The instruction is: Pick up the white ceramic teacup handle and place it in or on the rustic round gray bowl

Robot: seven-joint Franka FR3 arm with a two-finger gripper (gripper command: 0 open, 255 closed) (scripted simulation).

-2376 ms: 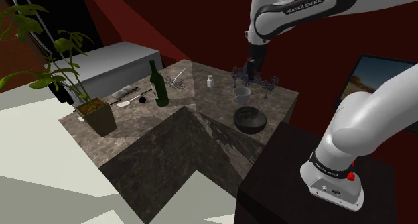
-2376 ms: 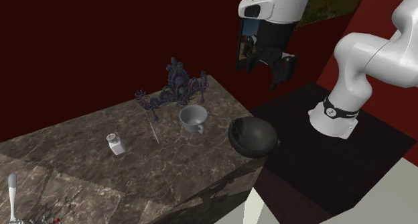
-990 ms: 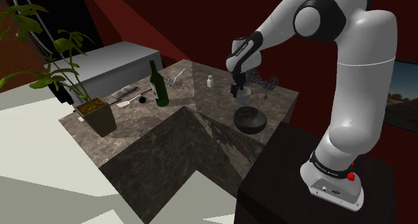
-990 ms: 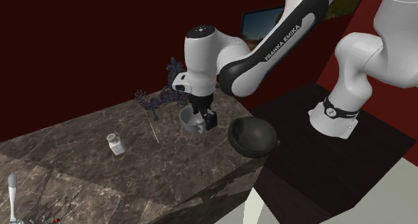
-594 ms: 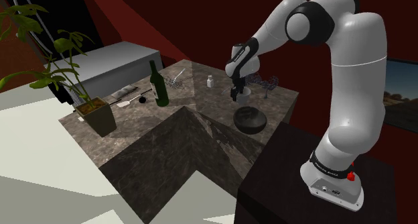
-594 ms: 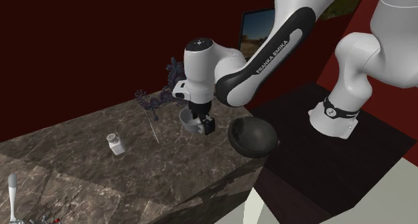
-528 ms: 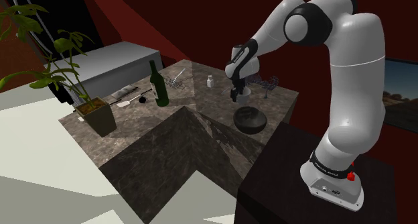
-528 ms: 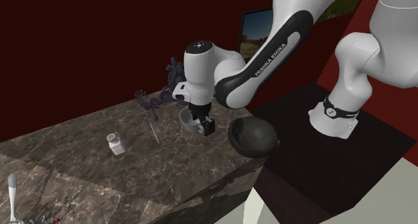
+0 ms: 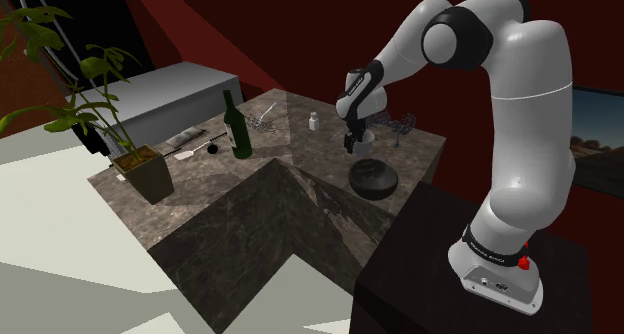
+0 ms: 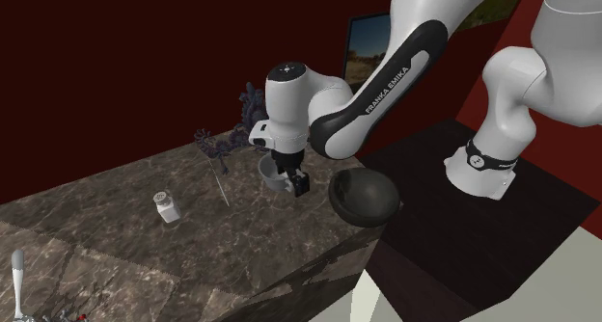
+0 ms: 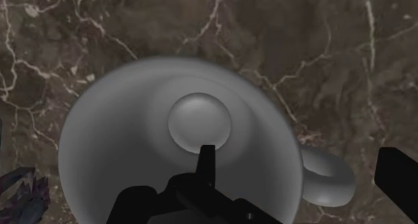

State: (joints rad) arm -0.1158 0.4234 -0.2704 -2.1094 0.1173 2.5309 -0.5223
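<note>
Progress: early stage. The teacup (image 11: 134, 142) stands on the marbled counter (image 10: 116, 233), not lifted, and nothing has reached the bowl (image 10: 365, 199).
Gripper: the black gripper (image 11: 301, 168) is low over the cup, pointing straight down at it, as the second exterior view also shows (image 10: 292, 178).
Jaws: spread apart and clasping nothing. One finger hangs over the cup's inside, the other stands out past the handle (image 11: 326, 178). The cup wall and handle lie between them.
Contact: neither finger looks pressed against the cup. This reads as lined up for a pinch, not a pinch made.
Teacup position: upright on the counter, close beside the bowl but apart from it. A purple spiky ornament (image 10: 241, 129) sits just behind it.
Teacup contents: empty. The wrist view looks right down to its round pale floor.
Bowl: dark grey and round, near the counter's edge on the side toward the stand (image 9: 372, 178).
Bowl contents: nothing seen inside, as far as the shoulder view shows.
Left to do: close on the wall at the handle, lift, carry the short way to the bowl, then release.
Watch for: the rounded wall may slip under a narrow pinch.
</note>
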